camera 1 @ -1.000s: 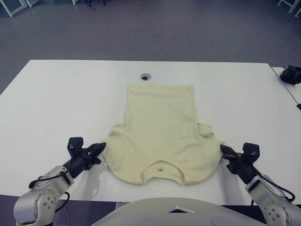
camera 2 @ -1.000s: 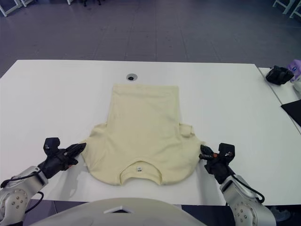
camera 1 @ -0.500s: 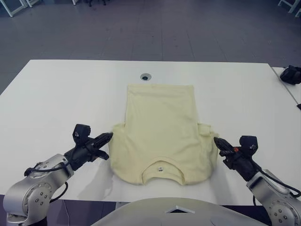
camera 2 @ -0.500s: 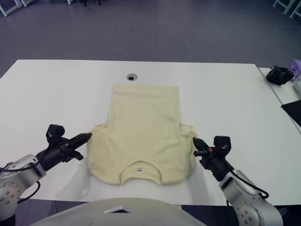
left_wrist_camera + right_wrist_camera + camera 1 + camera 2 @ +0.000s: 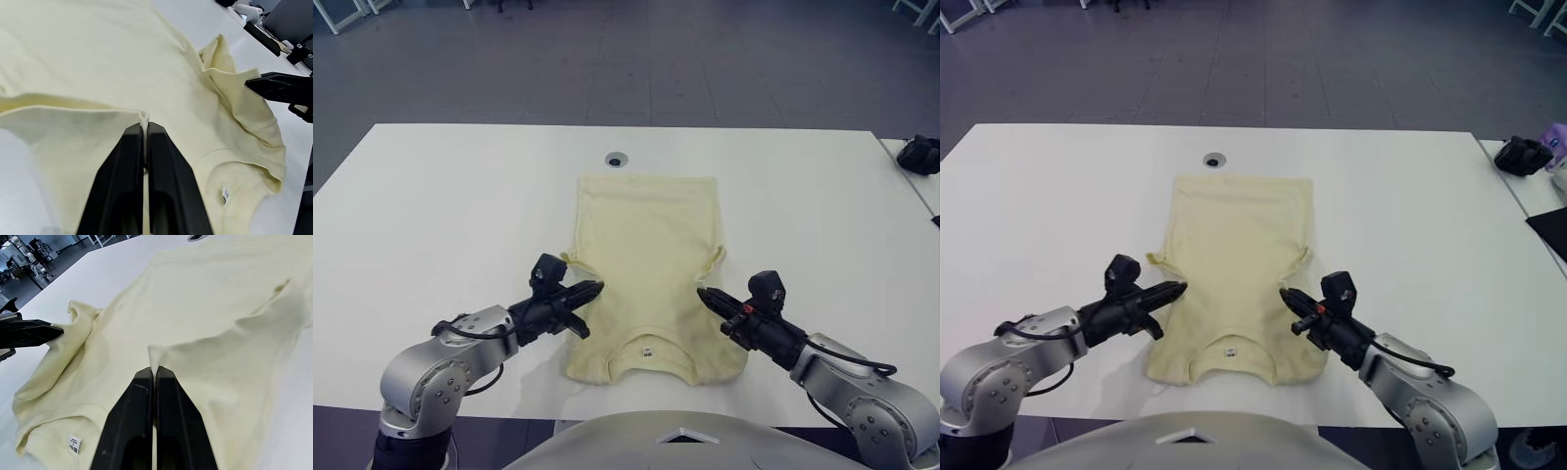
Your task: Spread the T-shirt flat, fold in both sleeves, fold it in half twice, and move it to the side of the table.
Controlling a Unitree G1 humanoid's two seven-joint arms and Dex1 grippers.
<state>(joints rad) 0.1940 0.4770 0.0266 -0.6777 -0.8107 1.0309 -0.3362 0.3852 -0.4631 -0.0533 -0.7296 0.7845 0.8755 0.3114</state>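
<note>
A pale yellow T-shirt (image 5: 646,235) lies on the white table (image 5: 440,196), collar and neck label (image 5: 647,352) nearest me. Both sleeves are drawn in over the body, so the shirt is a narrow strip. My left gripper (image 5: 594,287) hovers over the shirt's left side, shut on the left sleeve's edge; the left wrist view has the cloth pinched between its black fingers (image 5: 132,147). My right gripper (image 5: 701,293) is over the right side, shut on the right sleeve's edge (image 5: 156,355). The two gripper tips face each other across the chest.
A round cable hole (image 5: 617,160) sits in the table just beyond the shirt's hem. A black object (image 5: 918,155) rests on a neighbouring table at the far right. Bare tabletop stretches to both sides of the shirt.
Both grippers have moved inward from the shirt's outer edges, pulling the left and right sleeves over the body. The shirt now looks much narrower.
</note>
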